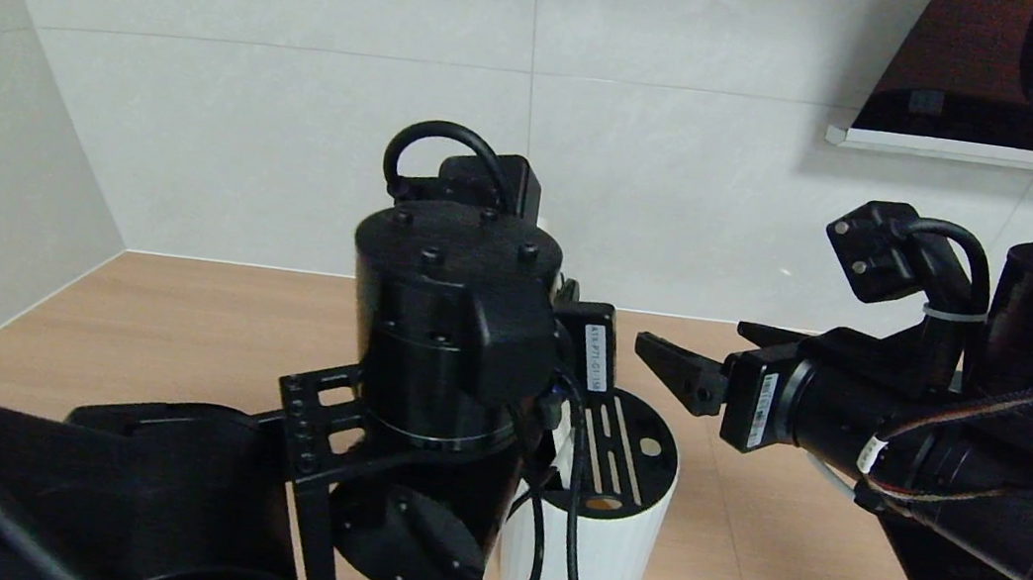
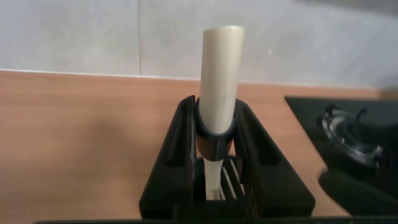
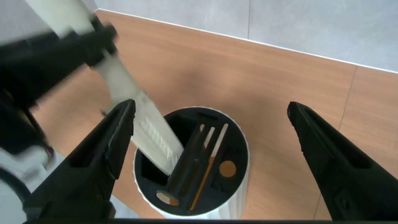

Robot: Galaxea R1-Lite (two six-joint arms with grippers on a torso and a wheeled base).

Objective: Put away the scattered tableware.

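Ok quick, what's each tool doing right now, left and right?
Left tool: closed on the knife.
Right tool: open, holding nothing.

White wrist labels (image 1: 598, 359) carry small print.

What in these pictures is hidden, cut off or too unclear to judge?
Knife tip: right wrist view, sunk inside the holder.
Holder's left side: head view, behind the left arm.
Left gripper: right wrist view, blurred.
Stove: left wrist view, blurred, cut by the edge.
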